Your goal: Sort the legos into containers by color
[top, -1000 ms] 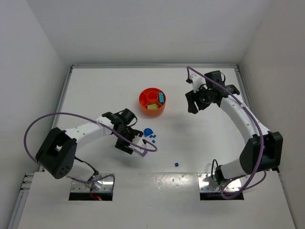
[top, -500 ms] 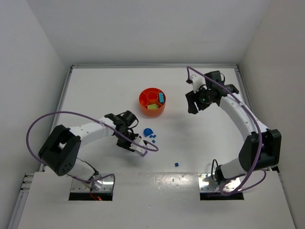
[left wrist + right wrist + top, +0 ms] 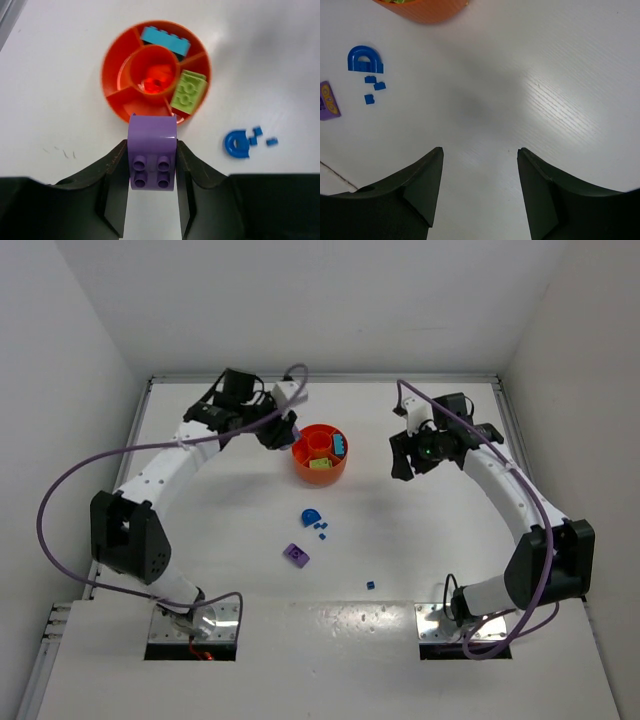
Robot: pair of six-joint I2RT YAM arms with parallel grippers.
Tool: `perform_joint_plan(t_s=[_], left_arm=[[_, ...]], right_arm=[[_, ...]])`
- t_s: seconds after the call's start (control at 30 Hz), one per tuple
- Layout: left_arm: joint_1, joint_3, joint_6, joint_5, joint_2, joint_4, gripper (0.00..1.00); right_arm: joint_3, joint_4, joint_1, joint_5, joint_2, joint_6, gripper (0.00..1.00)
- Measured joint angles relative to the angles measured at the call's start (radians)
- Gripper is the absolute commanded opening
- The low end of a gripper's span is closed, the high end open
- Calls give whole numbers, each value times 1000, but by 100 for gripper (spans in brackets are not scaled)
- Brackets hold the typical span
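left tool (image 3: 151, 150): clamped on the purple brick (image 3: 152, 131), jaws on its two flat sides, studs facing the camera; hung just left of the bowl (image 3: 300, 452)
purple brick: tip overlapped the bowl's rim in the wrist view; not yet in any wedge
bowl: teal brick (image 3: 165, 40) in one wedge, lime brick (image 3: 189, 91) in the next, orange piece (image 3: 157, 82) in the centre cup; wedges on the other side looked bare
loose pieces: blue arch (image 3: 311, 514) and blue bits (image 3: 322, 530) on the desk near the bowl's front; loose purple piece (image 3: 296, 555) further out; lone blue bit (image 3: 370, 585) furthest out
right tool (image 3: 480, 150): jaws apart, nothing between them, right of the bowl
handling: likely light, stiff, smooth plastic, could slip; pinch the flat opposite sides, not the studs or the curved end
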Motion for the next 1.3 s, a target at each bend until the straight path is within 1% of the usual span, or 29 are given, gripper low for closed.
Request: perform_joint_plan(t_s=[0.17,0.2,0.3,0.37,0.47,0.67,0.73,0.83,1.03,1.17,1.3], left_arm=[[100,42,-313,43,77,86,15],[113,42,-367,48,90,97,12],[129,39,-519,37,114,124,11],[128,23,-619,17,112,164,12],[124,-21,-714,-20,99,209,17],[96,-83,-874,-152,90,245,19],[79,-101,-916,-190,90,249,19],[59,-117,-966,-245,90,249,16],[33,-118,-1013,-316,90,249,15],[29,-117,-1031,-330,91,249,25],[24,-101,-1034,-336,110,248,26]], right_arm=[[0,5,-7,-9,0,9,62],[0,5,-8,-10,0,10,62],[0,5,-11,-16,0,11,62],[0,5,-11,-20,0,11,62],[0,5,-13,-21,0,14,62],[0,7,-18,-22,0,16,62],[0,10,-18,-22,0,16,62],[0,15,-18,-21,0,18,62],[0,23,-18,-21,0,25,62],[0,24,-18,-20,0,27,62],[-2,25,-18,-20,0,29,62]])
